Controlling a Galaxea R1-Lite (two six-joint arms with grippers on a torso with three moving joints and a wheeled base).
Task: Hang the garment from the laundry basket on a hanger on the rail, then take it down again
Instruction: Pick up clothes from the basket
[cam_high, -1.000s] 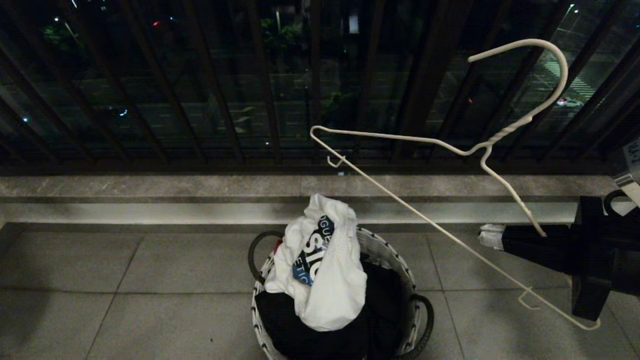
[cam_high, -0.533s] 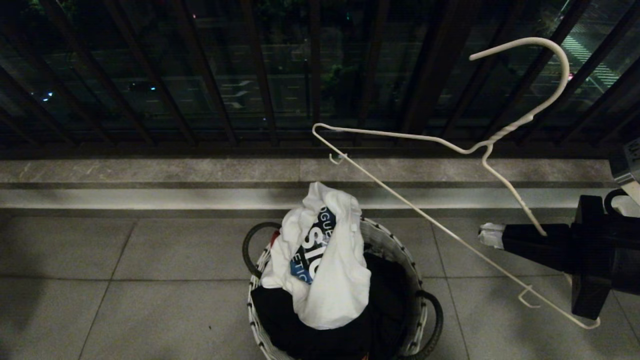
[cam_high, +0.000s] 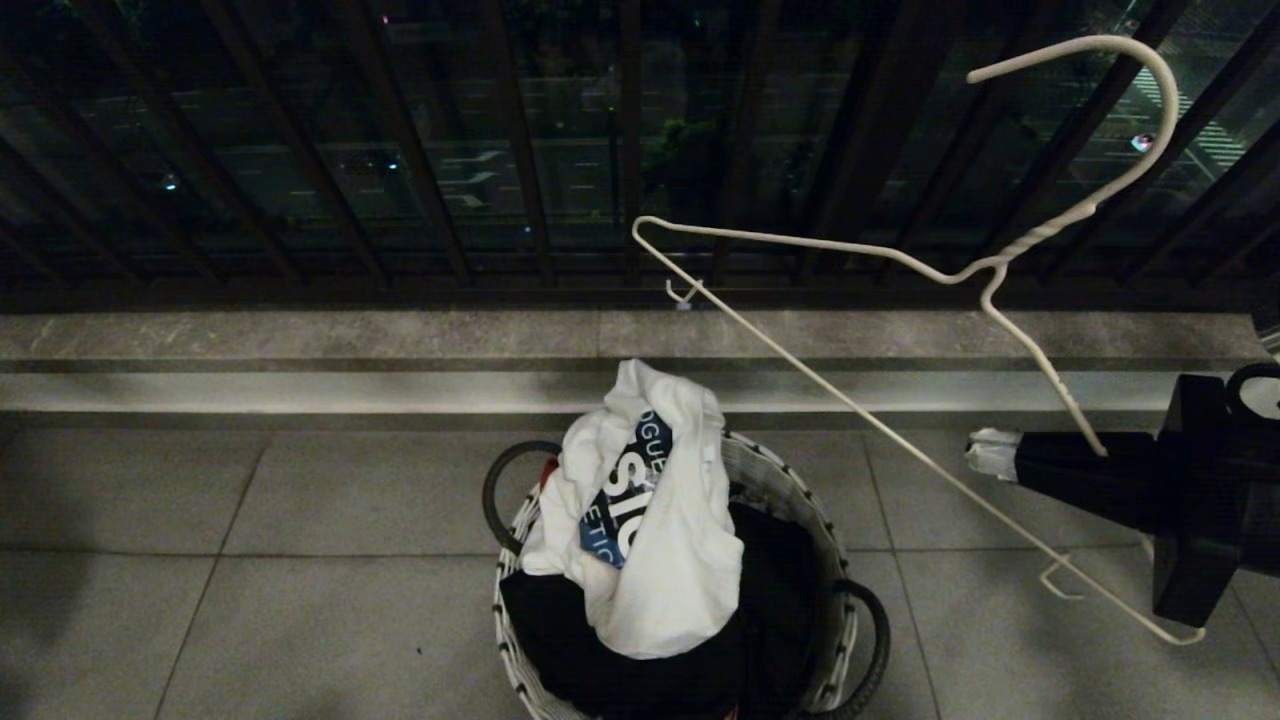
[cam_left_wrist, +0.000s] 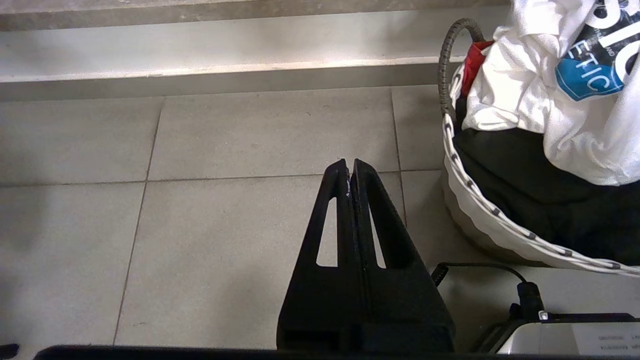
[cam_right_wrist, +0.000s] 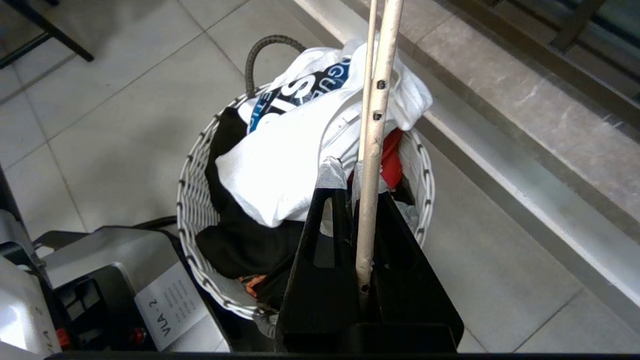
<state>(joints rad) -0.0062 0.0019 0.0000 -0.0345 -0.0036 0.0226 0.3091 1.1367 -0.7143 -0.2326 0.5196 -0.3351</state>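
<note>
The right gripper (cam_high: 1000, 455) is clamped shut on one arm of the hanger (cam_high: 900, 265), which juts out tilted over the floor (cam_high: 300, 500), hook high against the railing (cam_high: 400, 150). The grip sits far out along one thin wire, so the hanger could swivel or slip between the jaws once cloth drags on it. Its free end and small notch hooks could also snag the basket (cam_high: 800, 500) rim or a handle.

The shirt (cam_high: 660, 540) lies heaped on dark clothes in the basket, which stands on the floor near the step (cam_high: 300, 390). Crumpled like this, its neck opening is hard to find, and dark or red cloth might come up with it.

The left gripper (cam_left_wrist: 350, 172) hangs shut and empty over the floor beside the basket.
</note>
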